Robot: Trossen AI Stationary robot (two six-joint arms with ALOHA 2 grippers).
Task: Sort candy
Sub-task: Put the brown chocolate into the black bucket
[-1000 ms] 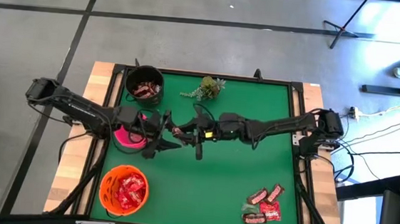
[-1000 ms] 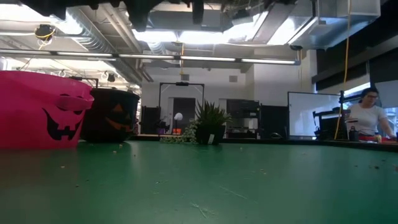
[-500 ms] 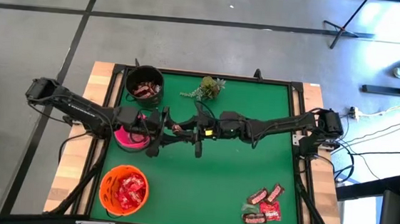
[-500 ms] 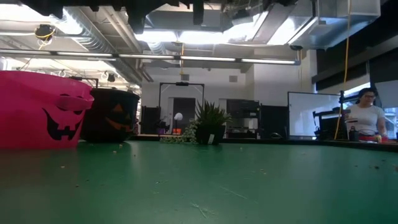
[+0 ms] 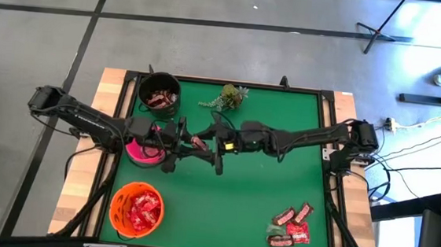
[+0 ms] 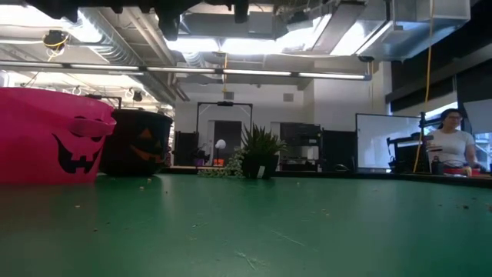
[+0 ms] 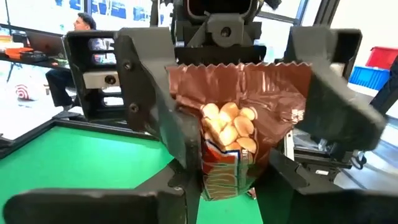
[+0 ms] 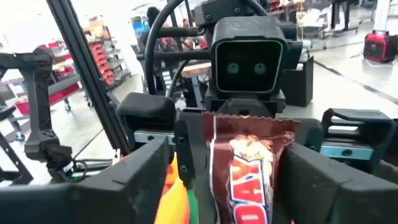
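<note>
A brown-wrapped candy bar point(image 5: 197, 143) hangs in the air over the middle left of the green table point(image 5: 262, 198), between my two grippers, which face each other level. My left gripper point(image 5: 183, 143) comes from the table's left and is shut on it. My right gripper point(image 5: 208, 145) comes from the right; its fingers point(image 8: 118, 186) stand open on either side of the bar point(image 8: 252, 171). More candy point(image 5: 291, 226) lies in a small heap at the near right. Red packets fill the orange bowl point(image 5: 136, 209), and dark bars lie in the black bowl point(image 5: 160, 95). My left gripper pinches the candy bar's lower part point(image 7: 231, 177) between its two fingers, one on each long edge. The fingers reach in level from the table's left and lie across the bar. The bar stands upright, its crimped end point(image 7: 239, 65) on top, lifted clear of the table.
A pink bowl point(image 5: 141, 150) sits under my left arm, between the black and the orange bowl along the left side. A green leafy sprig point(image 5: 226, 96) lies near the far edge. A person point(image 6: 453, 142) stands in the room beyond the table.
My left gripper, wide open a second ago, has shut on the candy bar from the left. My right gripper, which held the bar, has opened and let go. Both arms have stayed in place, and the bar has stayed in the air between them.
</note>
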